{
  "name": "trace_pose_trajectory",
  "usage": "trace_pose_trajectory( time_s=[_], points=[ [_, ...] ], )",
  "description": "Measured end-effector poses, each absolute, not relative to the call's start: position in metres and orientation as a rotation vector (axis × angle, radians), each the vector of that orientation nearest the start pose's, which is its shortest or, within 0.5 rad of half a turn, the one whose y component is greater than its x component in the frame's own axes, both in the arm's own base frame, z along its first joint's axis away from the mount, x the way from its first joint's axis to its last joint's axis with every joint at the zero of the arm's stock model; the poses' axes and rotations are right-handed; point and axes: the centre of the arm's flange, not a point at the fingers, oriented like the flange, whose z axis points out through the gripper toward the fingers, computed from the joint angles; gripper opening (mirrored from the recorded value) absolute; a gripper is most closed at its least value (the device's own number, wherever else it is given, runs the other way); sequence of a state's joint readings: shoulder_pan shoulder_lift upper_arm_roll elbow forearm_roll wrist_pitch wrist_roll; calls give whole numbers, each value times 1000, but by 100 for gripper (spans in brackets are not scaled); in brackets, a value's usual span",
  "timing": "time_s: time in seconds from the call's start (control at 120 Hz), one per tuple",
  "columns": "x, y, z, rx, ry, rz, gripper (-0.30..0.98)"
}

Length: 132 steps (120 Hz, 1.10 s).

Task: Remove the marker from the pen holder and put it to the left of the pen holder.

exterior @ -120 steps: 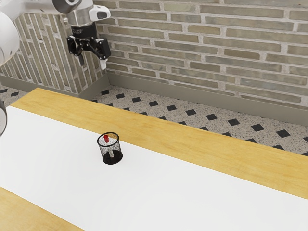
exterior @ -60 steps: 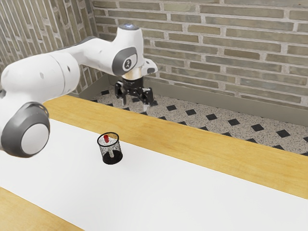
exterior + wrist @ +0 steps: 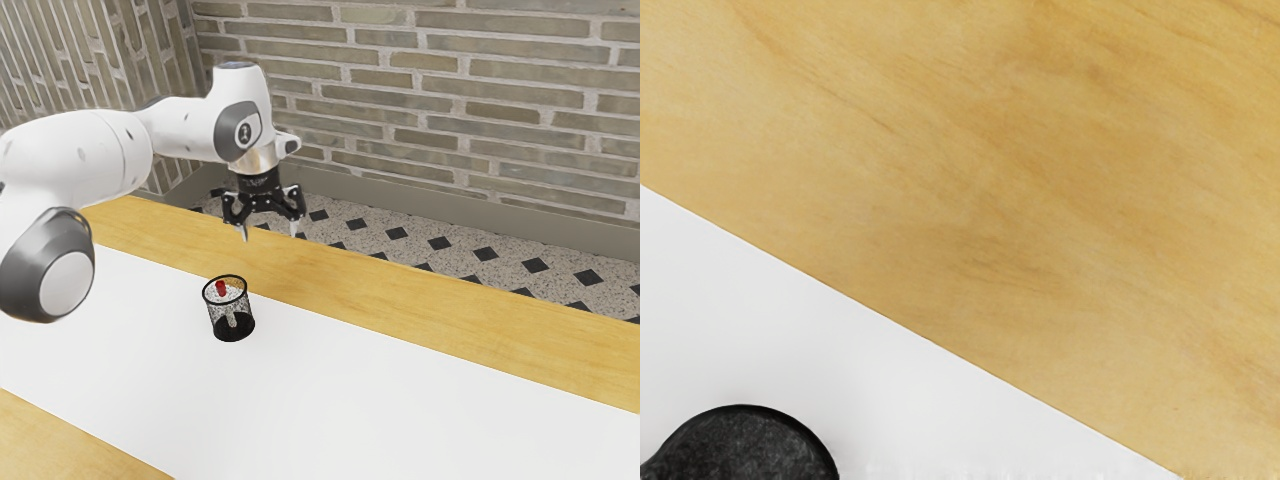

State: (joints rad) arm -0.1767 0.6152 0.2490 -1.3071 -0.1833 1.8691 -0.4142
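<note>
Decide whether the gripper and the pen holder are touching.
Apart. The exterior view shows a strip of bare wooden table between the fingertips of the open gripper and the pen holder.

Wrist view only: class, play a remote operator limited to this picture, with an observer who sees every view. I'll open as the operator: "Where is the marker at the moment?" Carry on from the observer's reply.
Observer: The marker is inside the pen holder.
Operator: Which end points up?
Observer: The red one.
Operator: Is my claw open or shut?
Observer: Open; the exterior view shows a gap between its two fingertips.
</note>
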Motion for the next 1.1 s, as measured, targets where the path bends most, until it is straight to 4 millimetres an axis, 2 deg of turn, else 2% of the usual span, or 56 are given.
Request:
trace_pose_trajectory(
  time_s=[0.067, 0.125, 0.333, 0.392, 0.525, 0.692, 0.808, 0.933, 1.1],
  points=[
    [708, 3, 363, -3045, -850, 121, 69],
    [700, 3, 353, -3035, -893, 135, 69],
    [696, 8, 379, -3008, -989, 32, 69],
    [694, 17, 381, -2987, -1021, 24, 69],
    [675, 34, 370, -2945, -1084, 63, 69],
    [656, 50, 366, -2917, -1135, 59, 69],
    [638, 52, 362, -2921, -1159, 52, 69],
    [625, 51, 347, -2923, -1172, 50, 69],
    [623, 44, 343, -2937, -1176, 6, 65]
  ],
)
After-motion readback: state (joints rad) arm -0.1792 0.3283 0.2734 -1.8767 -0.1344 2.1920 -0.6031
